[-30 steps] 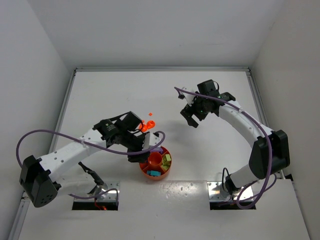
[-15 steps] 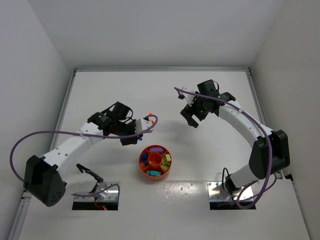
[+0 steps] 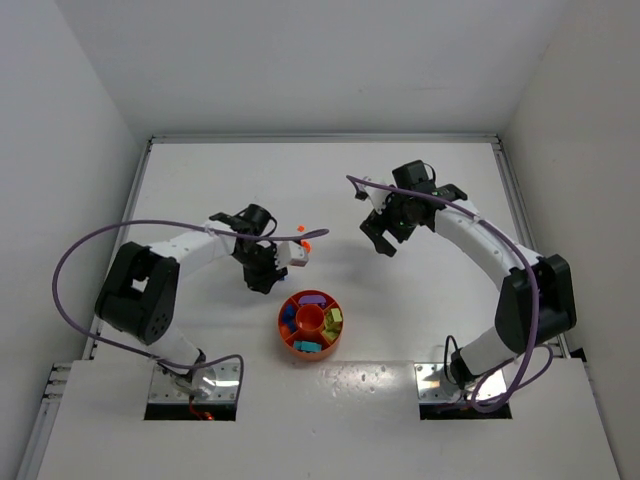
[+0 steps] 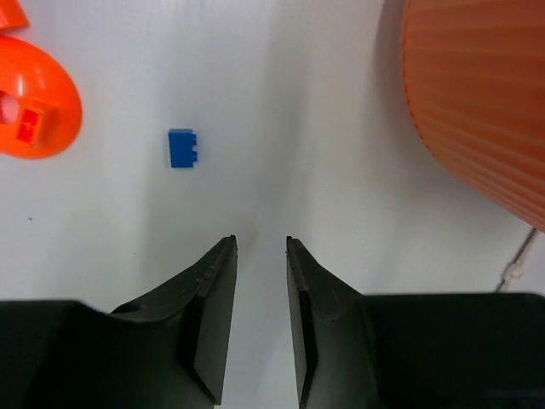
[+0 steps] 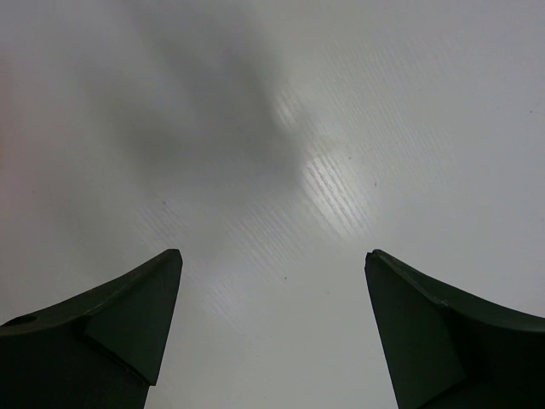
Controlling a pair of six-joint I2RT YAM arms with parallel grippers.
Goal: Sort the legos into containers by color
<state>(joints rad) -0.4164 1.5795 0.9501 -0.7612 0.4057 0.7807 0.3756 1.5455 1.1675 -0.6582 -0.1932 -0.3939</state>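
The round orange-red divided tray (image 3: 295,343) holds purple, blue, yellow-green and teal bricks in separate wedges. Its ribbed wall (image 4: 477,94) fills the right of the left wrist view. My left gripper (image 3: 263,279) (image 4: 261,243) sits low over the table just up-left of the tray, jaws a narrow gap apart with nothing between them. A small blue brick (image 4: 181,147) lies on the table ahead and left of the fingertips. My right gripper (image 3: 384,240) (image 5: 272,260) is wide open and empty over bare table at the upper right.
A rounded orange-red piece (image 4: 34,98) with a small orange brick on it lies left of the blue brick; it shows in the top view (image 3: 307,245). Another tiny orange bit (image 3: 300,229) lies just above. The purple cable (image 3: 100,245) loops over the left arm.
My left arm has pulled back off the tray and folded up. Its gripper now sits up-left of the tray. The right arm has not moved.
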